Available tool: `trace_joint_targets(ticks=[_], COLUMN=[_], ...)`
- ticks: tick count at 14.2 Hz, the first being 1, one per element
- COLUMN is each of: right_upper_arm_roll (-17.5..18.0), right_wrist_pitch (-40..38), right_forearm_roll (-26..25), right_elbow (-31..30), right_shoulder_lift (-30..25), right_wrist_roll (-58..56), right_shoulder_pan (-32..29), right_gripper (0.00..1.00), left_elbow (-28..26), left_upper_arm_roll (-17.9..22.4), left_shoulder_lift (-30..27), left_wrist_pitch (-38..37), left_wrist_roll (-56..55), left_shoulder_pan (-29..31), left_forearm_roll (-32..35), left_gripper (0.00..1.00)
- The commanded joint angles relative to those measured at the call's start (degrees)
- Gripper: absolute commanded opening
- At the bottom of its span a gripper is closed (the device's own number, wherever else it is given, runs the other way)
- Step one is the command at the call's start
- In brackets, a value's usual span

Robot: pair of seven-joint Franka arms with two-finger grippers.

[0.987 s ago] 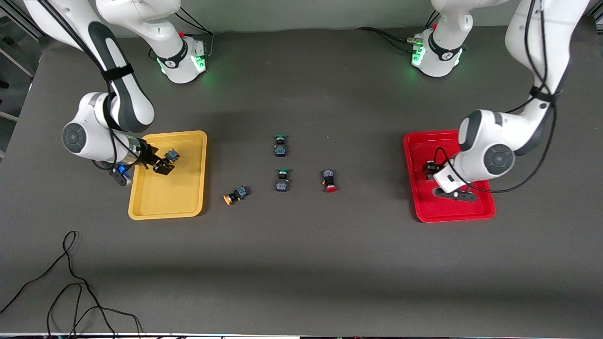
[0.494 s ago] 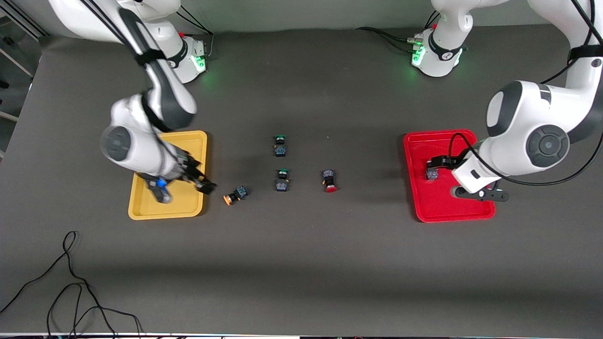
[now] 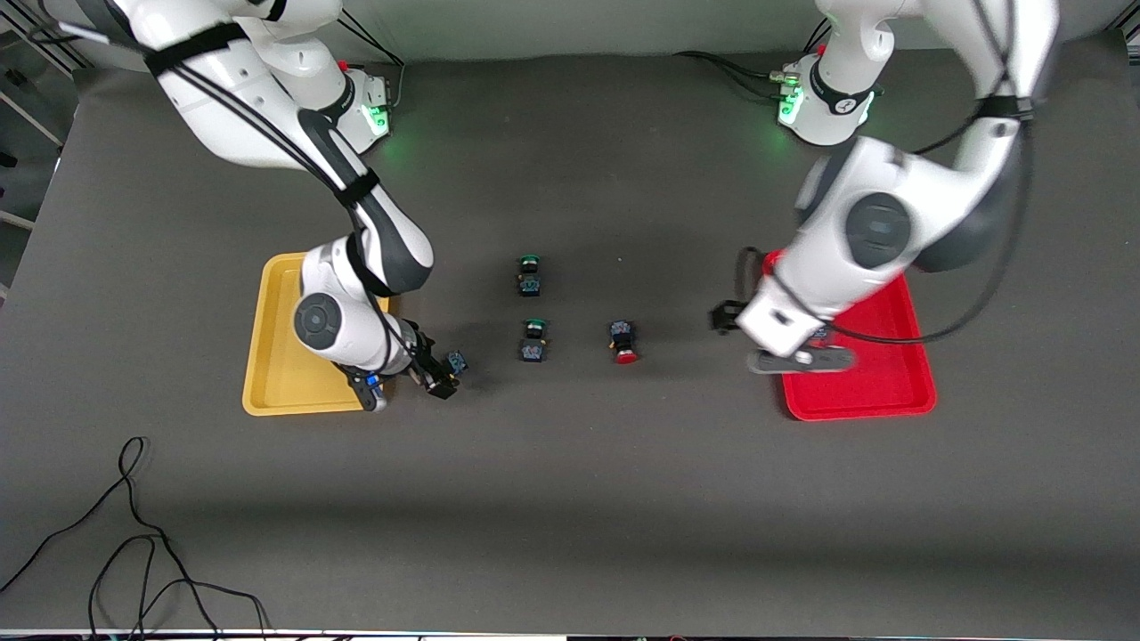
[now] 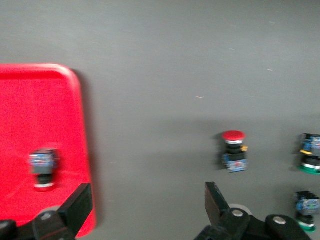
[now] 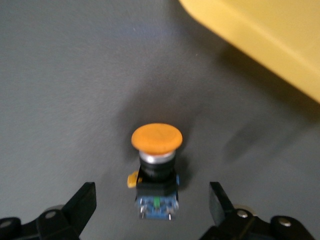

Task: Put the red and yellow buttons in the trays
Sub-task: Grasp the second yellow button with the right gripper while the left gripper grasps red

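Observation:
My right gripper [image 3: 436, 381] is open, low over the table just off the yellow tray [image 3: 272, 356]. Its fingers straddle the bluish base of an orange-yellow button [image 5: 156, 165] that lies on its side; the right wrist view shows the gripper [image 5: 151, 205] apart from it. My left gripper [image 3: 728, 319] is open and empty [image 4: 147, 205] over the table beside the red tray [image 3: 891, 383]. A red button [image 4: 44, 167] lies in that tray [image 4: 30, 100]. Another red button [image 3: 623, 343] lies on the table. The yellow tray's inside is mostly hidden by my right arm.
Two green-capped buttons [image 3: 529, 274] [image 3: 533, 340] lie mid-table, between the orange-yellow button and the loose red one [image 4: 234, 150]. A black cable [image 3: 134, 534] lies near the front camera at the right arm's end of the table.
My right gripper has moved off the yellow tray to the orange-yellow button on the table. My left gripper has moved off the red tray toward the table's middle, leaving a red button in the tray.

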Motion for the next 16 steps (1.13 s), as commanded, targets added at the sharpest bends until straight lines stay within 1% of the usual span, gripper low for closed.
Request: trace_joint_targets(ticks=[1,3,4,5,6,7,8,10,11,12,13,14,15,16], right_upper_arm_roll=[0.1,0.1,0.1,0.1,0.1,0.1,0.0,-0.3,-0.3,-0.8,-1.8,-4.4,-7.8,-10.7], right_wrist_pitch=[2.2,2.2,2.0,1.6,1.3,0.2,-1.8,-7.1,-10.5,-14.8,-18.4,-21.7,-24.4,-25.7], right_forearm_roll=[0.0,0.0,0.0,0.0,0.0,0.0,0.0,0.1,0.1,0.4,0.7,0.8,0.8,0.8], right_elbow=[1.2,1.2,1.2,1.2,1.2,1.2,1.3,1.7,2.0,2.5,2.5,2.3,2.0,1.0], right_shoulder_lift=[2.1,2.1,1.7,1.3,0.7,-0.5,-2.0,-6.3,-8.6,-10.9,-13.0,-14.7,-16.1,-17.2], right_wrist_roll=[1.9,1.9,1.9,1.9,1.9,1.9,1.7,0.9,0.5,-2.4,-6.4,-10.9,-16.4,-21.6], right_shoulder_pan=[0.9,1.3,1.3,1.2,1.2,1.0,0.7,-0.4,-1.4,-2.7,-3.8,-4.1,-4.0,-4.0], right_gripper=[0.83,0.46,0.29,0.17,0.1,0.07,0.06,0.06,0.06,0.06,0.06,0.06,0.06,0.06], left_elbow=[1.8,4.1,6.1,8.0,9.4,10.4,10.8,10.8,10.8,10.8,10.8,10.8,10.8,10.8], left_upper_arm_roll=[0.6,0.8,0.9,0.9,1.0,1.1,1.7,2.9,3.8,4.8,5.6,5.9,5.9,5.9], left_shoulder_lift=[4.3,9.4,12.7,16.3,19.5,22.2,24.0,26.5,27.5,28.1,28.2,28.2,28.2,28.1], left_wrist_pitch=[5.4,7.4,7.5,7.9,9.2,10.5,12.1,15.5,16.1,16.2,16.2,16.2,16.2,16.1], left_wrist_roll=[-8.9,-15.5,-18.3,-20.4,-21.8,-22.7,-23.4,-23.4,-23.5,-23.5,-24.1,-26.0,-27.0,-27.1], left_shoulder_pan=[-7.2,-11.6,-13.5,-14.6,-15.4,-16.2,-16.8,-17.7,-18.7,-19.7,-20.5,-20.8,-20.8,-20.8], left_forearm_roll=[4.0,8.4,11.0,12.8,14.0,15.2,16.6,17.2,17.2,17.2,17.0,17.1,17.0,16.8], left_gripper=[1.0,1.0,1.0,1.0,1.0,1.0,1.0,1.0,1.0,0.98,0.82,0.46,0.17,0.0])
